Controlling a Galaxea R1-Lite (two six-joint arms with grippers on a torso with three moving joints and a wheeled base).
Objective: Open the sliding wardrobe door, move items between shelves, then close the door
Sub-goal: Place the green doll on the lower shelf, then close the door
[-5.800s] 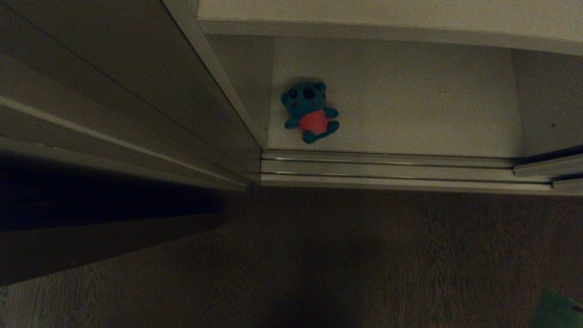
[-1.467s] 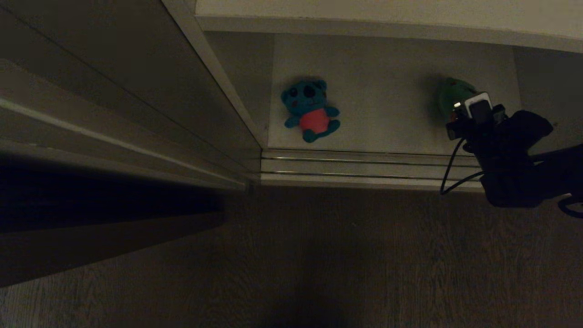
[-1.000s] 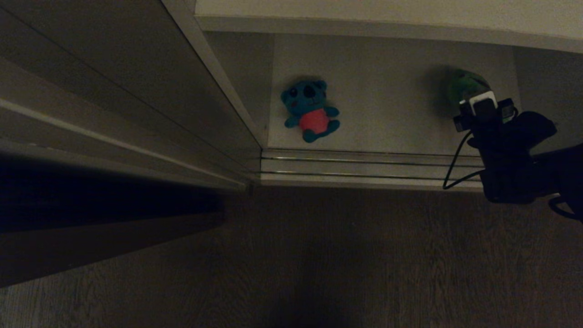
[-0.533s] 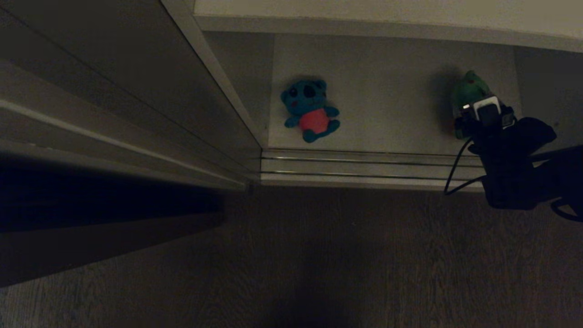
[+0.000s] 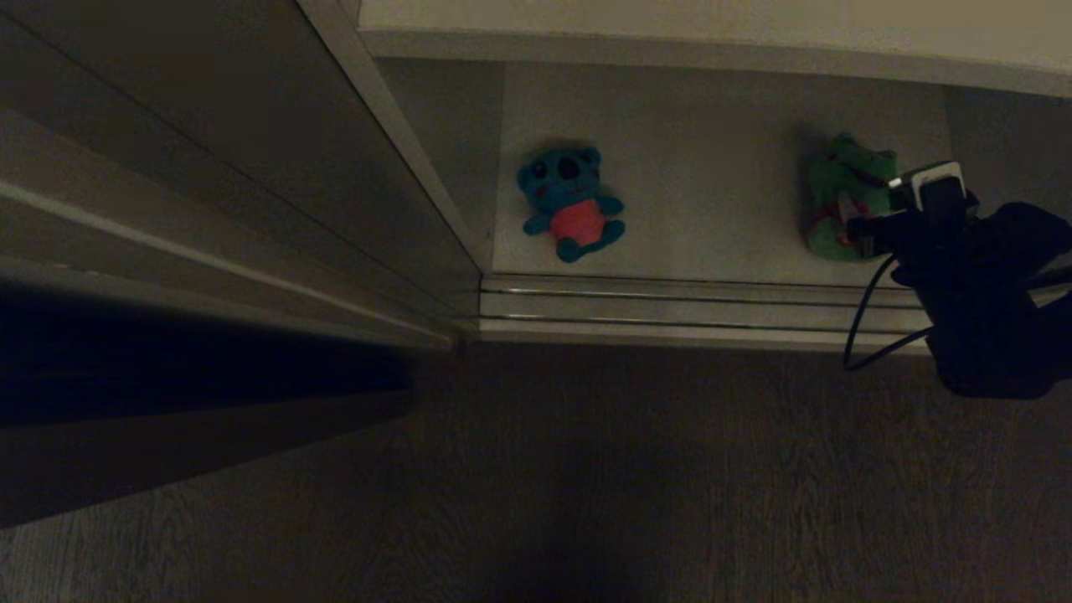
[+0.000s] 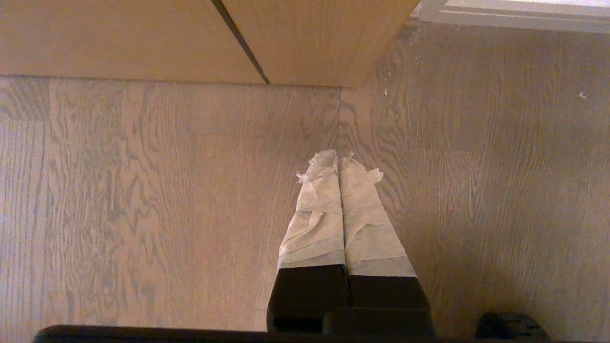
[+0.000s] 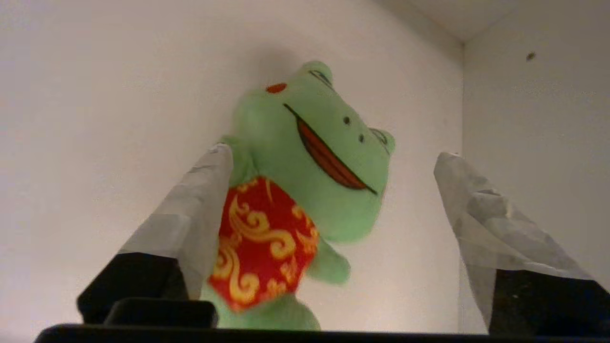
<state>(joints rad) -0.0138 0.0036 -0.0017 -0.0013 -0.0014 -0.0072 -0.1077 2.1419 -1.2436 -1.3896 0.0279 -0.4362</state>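
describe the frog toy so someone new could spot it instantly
Look inside the open wardrobe, on the white bottom shelf. The frog lies at its right end, beside the open right gripper. It is green with red patterned clothing, unlike the teal-blue bear on the left.

Right claw [image 7: 333,157] agape, left claw [image 6: 339,164] closed

No legible text, label, brand or number appears on any surface in the three views.

Plush frog [image 7: 305,157] (printed red cloth bib); matt white shelf [image 5: 712,167]; wood-grain floor [image 6: 143,190]
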